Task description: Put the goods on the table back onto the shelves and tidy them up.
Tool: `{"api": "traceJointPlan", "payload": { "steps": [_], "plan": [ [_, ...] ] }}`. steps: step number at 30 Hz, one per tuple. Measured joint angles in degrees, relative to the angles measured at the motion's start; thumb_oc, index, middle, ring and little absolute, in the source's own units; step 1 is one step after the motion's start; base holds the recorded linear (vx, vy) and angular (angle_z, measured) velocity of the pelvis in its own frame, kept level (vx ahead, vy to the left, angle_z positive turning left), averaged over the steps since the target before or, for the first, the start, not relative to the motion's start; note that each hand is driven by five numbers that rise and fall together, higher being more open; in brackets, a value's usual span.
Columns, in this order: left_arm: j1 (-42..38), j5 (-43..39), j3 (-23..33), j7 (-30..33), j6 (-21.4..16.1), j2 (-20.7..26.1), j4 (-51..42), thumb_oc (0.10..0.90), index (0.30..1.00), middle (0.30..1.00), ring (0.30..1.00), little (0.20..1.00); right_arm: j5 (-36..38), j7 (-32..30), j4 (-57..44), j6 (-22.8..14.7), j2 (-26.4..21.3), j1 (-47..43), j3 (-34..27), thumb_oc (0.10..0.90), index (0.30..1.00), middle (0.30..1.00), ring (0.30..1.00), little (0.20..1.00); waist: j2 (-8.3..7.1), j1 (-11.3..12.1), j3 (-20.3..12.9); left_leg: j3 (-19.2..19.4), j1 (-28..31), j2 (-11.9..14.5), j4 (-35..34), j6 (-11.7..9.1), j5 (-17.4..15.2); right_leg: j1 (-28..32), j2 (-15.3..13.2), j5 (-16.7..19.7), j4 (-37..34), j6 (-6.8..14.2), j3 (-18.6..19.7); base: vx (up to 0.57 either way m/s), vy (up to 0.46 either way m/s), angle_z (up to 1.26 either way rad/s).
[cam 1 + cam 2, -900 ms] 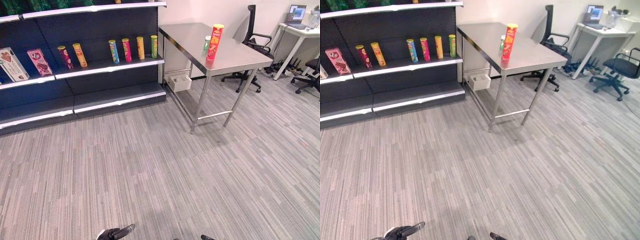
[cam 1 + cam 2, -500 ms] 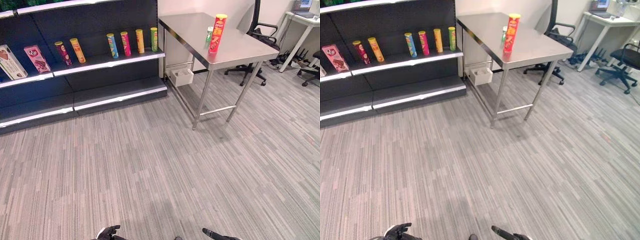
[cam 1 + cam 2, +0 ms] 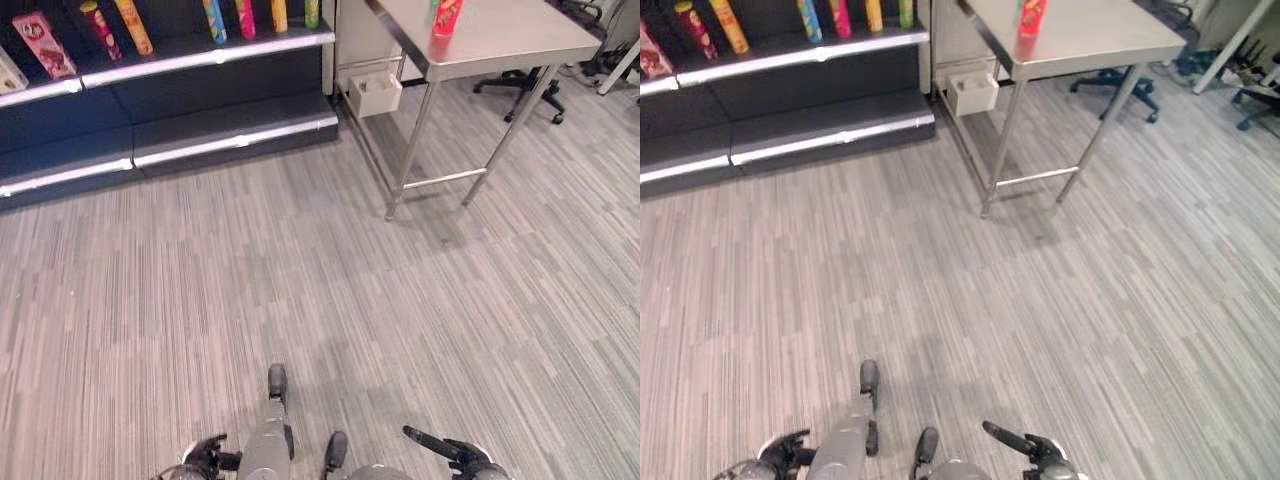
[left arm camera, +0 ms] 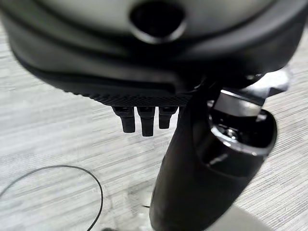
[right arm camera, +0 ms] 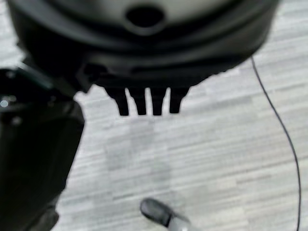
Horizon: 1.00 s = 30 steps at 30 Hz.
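**Both hands empty, goods waiting on the steel table**

The steel table (image 3: 520, 45) is the landmark. On its top by the near edge stands a red crisp tube (image 3: 446, 17), with a smaller greenish item just beside it, too cut off to name. These are the goods to be shelved, and neither is yet picked up.

Left of the table runs the dark shelf unit (image 3: 230, 110), carrying a row of upright crisp tubes (image 3: 245, 17) and a pink box (image 3: 43, 45). A small white bin (image 3: 378, 92) sits under the table's left side, toward the back.

Well short of the table, low over the carpet, the left hand (image 4: 144, 118) and right hand (image 5: 144, 103) hang with fingers straight and apart, holding nothing, probably because the robot must first walk closer to reach.
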Motion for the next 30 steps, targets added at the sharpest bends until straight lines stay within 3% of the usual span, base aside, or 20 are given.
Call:
{"api": "traceJointPlan", "payload": {
  "steps": [1,3,4,5,6,7,8,10,12,13,16,18,19,20,24,25,26,27,28,30],
  "plan": [
    [0.94,0.0,0.28,-0.15,0.02,-0.14,0.01,0.8,0.9,0.9,0.9,0.9,-0.01,0.02,0.0,-0.06,-0.04,-0.49,0.09,0.8,0.9,0.9,0.9,0.9,-0.01,0.63,-0.07,1.04,0.84,-0.11,0.0,0.83,-0.44,1.69,0.19,-0.66,0.04,0.77,1.59,0.35,0.201,-1.09],
    [5.33,0.1,2.34,-0.25,-0.14,-0.6,2.05,0.8,0.9,0.9,0.9,0.9,-0.24,0.21,1.9,-0.81,-0.36,3.18,0.81,0.8,0.9,0.9,0.9,0.9,-2.27,-0.31,-9.28,5.36,4.53,-8.01,2.58,12.27,0.26,6.57,-2.06,-5.09,1.01,4.54,4.33,0.61,0.41,-0.74],
    [4.52,0.18,-1.04,-0.26,-0.25,3.29,2.48,0.8,0.9,0.9,0.9,0.9,-0.75,1.13,1.31,-0.82,2.33,7.07,-2.58,0.8,0.9,0.9,0.9,0.9,-5.1,-0.9,-9.43,5.33,16.75,-9.92,1.01,19.12,-1.27,13.15,-4.77,-0.51,6.85,11.14,6.09,0.79,0.827,-0.11],
    [3.43,0.29,-1.31,-0.27,-0.71,4.3,2.3,0.8,0.9,0.9,0.9,0.9,-0.74,1.18,0.97,-0.9,2.75,7.55,-1.56,0.8,0.9,0.9,0.9,0.9,-5.38,-0.44,-9.89,6.23,18.02,-10.57,2.65,17.78,-5.08,12.45,-5.35,0.82,11.1,10.62,6.47,0.49,0.687,-0.36],
    [1.54,0.57,0.79,-0.12,-0.48,4.41,2.73,0.8,0.9,0.9,0.9,0.9,-1.14,0.87,1.14,-0.72,2.73,7.31,1.43,0.8,0.9,0.9,0.9,0.9,-5.7,0.83,-10.07,8.73,18.3,-10.91,5.16,20.05,-7.3,5.22,-7.37,-1.07,26.78,9.77,5.97,0.41,0.53,-0.45],
    [0.83,0.38,-0.63,0.58,-0.06,3.89,1.28,0.8,0.9,0.9,0.9,0.9,-1.64,0.96,-0.8,-0.36,1.53,7.38,2.54,0.8,0.9,0.9,0.9,0.9,-3.96,0.06,-8.99,11.22,19.36,-9.83,5.89,22.56,-10.9,-5.69,-12.38,2.73,49.85,11.84,-0.71,0.3,0.166,-0.13],
    [0.0,0.55,-2.48,0.87,-0.17,3.24,-0.35,0.8,0.9,0.9,0.9,0.9,-1.9,0.51,-3.7,-0.78,1.4,5.93,1.57,0.8,0.9,0.9,0.9,0.9,-0.39,-4.06,-7.71,9.3,22.99,-10.98,3.88,18.82,-11.51,-23.8,-24.27,3.3,69.27,9.31,-8.01,0.44,0.098,0.23],
    [-2.05,0.55,-2.3,1.02,-0.89,2.83,-3.06,0.8,0.9,0.9,0.9,0.9,-0.92,0.42,-3.55,-0.8,0.84,5.25,0.22,0.8,0.9,0.9,0.9,0.9,0.58,-5.23,-7.48,7.21,26.97,-12.46,1.53,18.06,-12.8,-31.32,-27.92,-1.26,56.9,8.86,-6.88,0.42,-0.027,0.63],
    [-4.76,0.55,-1.8,1.42,-1.27,2.55,-3.83,0.8,0.9,0.9,0.9,0.9,-1.06,0.49,-3.09,-0.74,0.98,1.64,0.54,0.8,0.9,0.9,0.9,0.9,1.71,-5.55,-5.48,5.28,30.41,-10.59,0.78,14.65,-14.9,-30.68,-19.61,2.51,14.5,8.64,-6.16,0.53,-0.118,0.59],
    [-4.79,0.58,-1.38,1.38,-1.23,2.45,-2.63,0.8,0.9,0.9,0.9,0.9,-1.05,0.52,-2.77,-0.78,1.51,1.45,0.24,0.8,0.9,0.9,0.9,0.9,1.48,-5.94,-5.09,4.86,32.14,-9.63,0.87,13.35,-15.68,-30.46,-16.15,4.54,6.61,9.77,-5.05,0.49,-0.081,0.38],
    [-4.38,0.79,-2.24,1.05,-1.15,2.16,-1.52,0.8,0.9,0.9,0.9,0.9,-1.06,0.66,-1.99,-0.52,2.0,2.63,-0.63,0.8,0.9,0.9,0.9,0.9,-1.63,-7.9,-4.17,3.28,37.58,-9.75,1.44,10.22,-17.59,-30.05,-13.52,4.75,4.11,10.06,-4.28,0.41,-0.078,0.69],
    [-3.07,1.55,-2.94,0.71,-0.98,-0.21,-2.29,0.8,0.9,0.9,0.9,0.9,-1.03,0.77,-0.12,0.04,1.1,3.83,-2.33,0.8,0.9,0.9,0.9,0.9,-0.01,-8.28,-3.83,2.78,41.08,-6.45,4.49,7.2,-18.84,-27.6,-11.26,10.18,8.77,4.71,-4.86,0.34,-0.092,0.45],
    [-2.69,2.71,-3.37,0.68,-0.85,-0.65,-2.3,0.8,0.9,0.9,0.9,0.9,-1.06,0.95,-0.34,-0.07,1.15,3.73,-2.24,0.8,0.9,0.9,0.9,0.9,-0.93,-8.38,-3.94,2.5,41.11,-5.52,8.57,4.23,-17.21,-24.94,-10.53,14.38,8.62,-1.53,-3.28,0.33,-0.123,0.17],
    [-2.68,2.92,-3.43,0.61,-0.87,-1.45,-2.46,0.8,0.9,0.9,0.9,0.9,-1.06,0.93,-0.48,-0.11,0.56,3.75,-2.25,0.8,0.9,0.9,0.9,0.9,-0.57,-8.7,-4.08,2.31,41.08,-4.74,9.89,4.82,-18.37,-23.38,-9.84,15.66,7.94,-3.91,-3.13,0.32,-0.15,0.16],
    [-3.21,2.92,-3.57,-0.32,-1.41,-1.76,-6.02,0.8,0.9,0.9,0.9,0.9,-1.06,0.96,-1.29,-0.66,-0.23,2.93,-2.21,0.8,0.9,0.9,0.9,0.9,-0.68,-8.53,-3.99,1.96,33.44,-4.05,12.64,3.6,-17.91,-15.71,-8.3,13.93,1.81,-3.39,-3.91,0.24,-0.164,0.12],
    [-3.03,2.92,-3.44,-0.29,-1.4,-1.68,-6.11,0.8,0.9,0.9,0.9,0.9,-1.04,0.94,-1.24,-0.66,-0.13,2.89,-2.28,0.8,0.9,0.9,0.9,0.9,-0.65,-8.48,-4.06,2.91,30.58,-3.39,20.66,2.65,-18.22,-13.21,-7.46,13.52,0.26,-3.26,-4.07,0.12,-0.187,-0.02],
    [-2.48,2.89,-3.33,-0.25,-1.38,-1.51,-6.25,0.8,0.9,0.9,0.9,0.9,-1.02,1.03,-1.32,-0.91,-0.1,3.23,-1.94,0.8,0.9,0.9,0.9,0.9,-0.81,-8.38,-4.38,2.27,23.69,-2.16,36.67,-0.21,-16.03,-11.29,-7.42,11.98,0.23,-2.38,-4.6,0.06,-0.133,-0.05],
    [-2.73,2.84,-3.35,-0.18,-1.39,-1.48,-6.2,0.8,0.9,0.9,0.9,0.9,-0.94,0.99,-1.35,-1.03,-0.17,3.04,-1.74,0.8,0.9,0.9,0.9,0.9,-1.24,-8.24,-4.37,1.02,19.57,-1.69,44.78,-1.81,-11.82,-10.45,-7.9,11.32,0.21,-2.8,-4.55,0.08,-0.1,-0.14],
    [-2.59,2.8,-3.45,-0.2,-1.37,-1.47,-6.08,0.8,0.9,0.9,0.9,0.9,-0.93,0.83,-0.89,-0.98,-0.27,2.66,-1.17,0.8,0.9,0.9,0.9,0.9,-1.4,-7.96,-4.38,0.05,15.99,-1.47,51.22,-2.67,-9.43,-9.95,-8.08,11.13,0.2,-2.87,-3.7,0.13,-0.011,-0.23],
    [-1.55,2.78,-3.4,-0.23,-1.27,-1.4,-6.08,0.8,0.9,0.9,0.9,0.9,-0.87,0.78,-0.79,-0.82,-0.32,1.68,-0.28,0.8,0.9,0.9,0.9,0.9,-1.29,-8.4,-4.31,-0.02,11.24,0.08,52.65,-0.52,-12.7,-9.25,-8.07,10.62,0.26,-3.55,-3.23,0.15,0.053,-0.14]
  ]
}}
